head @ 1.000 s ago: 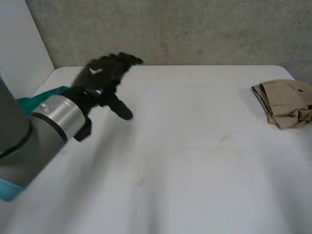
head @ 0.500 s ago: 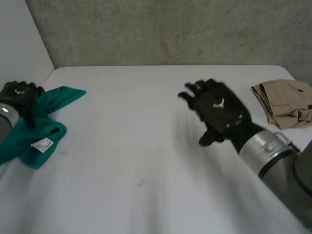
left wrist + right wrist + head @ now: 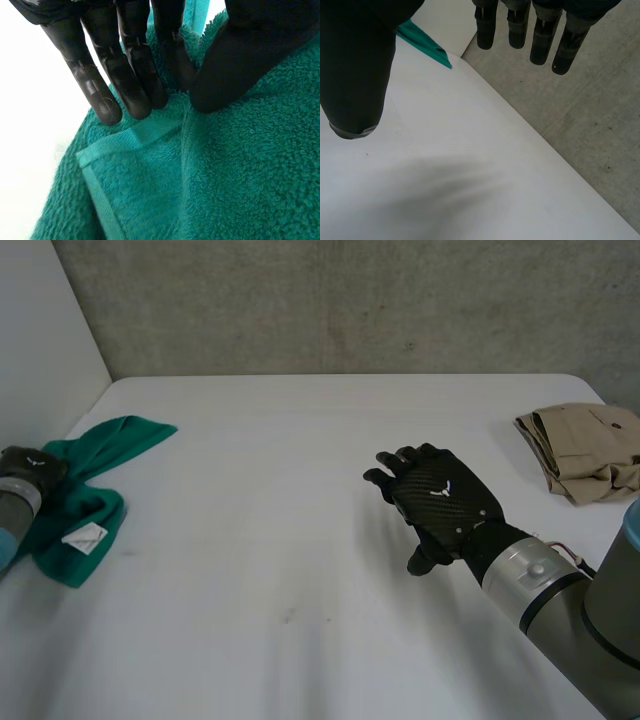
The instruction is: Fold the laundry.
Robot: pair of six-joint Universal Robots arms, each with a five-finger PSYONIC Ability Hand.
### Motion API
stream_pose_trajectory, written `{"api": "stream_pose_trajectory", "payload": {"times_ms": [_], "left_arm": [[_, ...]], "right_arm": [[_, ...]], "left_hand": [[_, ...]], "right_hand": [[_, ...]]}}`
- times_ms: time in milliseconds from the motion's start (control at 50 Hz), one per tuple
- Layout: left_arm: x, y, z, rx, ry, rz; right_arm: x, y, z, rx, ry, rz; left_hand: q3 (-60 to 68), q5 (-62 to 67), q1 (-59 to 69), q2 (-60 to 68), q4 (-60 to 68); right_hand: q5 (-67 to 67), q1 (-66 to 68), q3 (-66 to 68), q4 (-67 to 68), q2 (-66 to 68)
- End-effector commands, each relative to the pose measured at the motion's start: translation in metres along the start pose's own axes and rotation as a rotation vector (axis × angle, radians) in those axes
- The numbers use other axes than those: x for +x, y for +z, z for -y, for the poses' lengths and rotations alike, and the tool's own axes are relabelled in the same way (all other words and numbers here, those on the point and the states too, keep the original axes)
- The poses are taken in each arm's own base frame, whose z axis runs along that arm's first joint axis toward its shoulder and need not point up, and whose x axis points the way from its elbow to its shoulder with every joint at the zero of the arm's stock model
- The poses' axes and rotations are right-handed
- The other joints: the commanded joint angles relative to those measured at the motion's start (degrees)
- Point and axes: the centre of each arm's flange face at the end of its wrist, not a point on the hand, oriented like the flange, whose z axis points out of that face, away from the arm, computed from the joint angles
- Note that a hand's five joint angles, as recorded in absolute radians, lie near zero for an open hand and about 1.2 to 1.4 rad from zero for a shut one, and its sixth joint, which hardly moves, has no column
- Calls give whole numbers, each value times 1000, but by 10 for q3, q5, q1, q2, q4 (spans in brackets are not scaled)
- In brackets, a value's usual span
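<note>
Head view: the green towel (image 3: 100,490) lies crumpled at the left edge of the table (image 3: 300,590), under the left hand (image 3: 30,465). The right hand (image 3: 440,502) hovers mid-table, and folded tan clothes (image 3: 585,450) sit far right. The step looks like taking hold of the towel; next it needs spreading flat.

Left wrist view: straight fingers (image 3: 127,85) and thumb seem to pinch a towel ridge.

Right wrist view: the hand is spread and empty.

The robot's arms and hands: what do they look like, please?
Both the left hand and the right hand are black, with a small white emblem on the back. A silver ring forms the wrist; the right arm behind it is grey, with a light-blue cap.
</note>
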Motion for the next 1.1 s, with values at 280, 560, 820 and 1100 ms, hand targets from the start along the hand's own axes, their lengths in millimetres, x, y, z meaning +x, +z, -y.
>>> {"api": "stream_pose_trajectory", "payload": {"times_ms": [280, 560, 820, 1100], "left_arm": [[46, -198, 176, 467, -573, -410], [166, -291, 163, 373, -546, -934], [54, -210, 158, 367, -688, -422], [20, -195, 108, 273, -573, -267]], "right_arm": [[51, -1, 7, 8, -11, -202], [85, -1, 6, -2, -18, -316], [53, 0, 14, -50, 24, -130], [-63, 41, -7, -231, 102, 363]], "left_hand": [[122, 137, 180, 118, 116], [-563, -547, -505, -567, -568], [-574, -559, -516, -578, -580], [-569, -554, -511, -573, -575]], "right_hand": [[-39, -16, -23, -33, -25], [-39, -16, -23, -33, -25], [-39, -16, -23, -33, -25], [-31, -9, -16, -26, -18]]}}
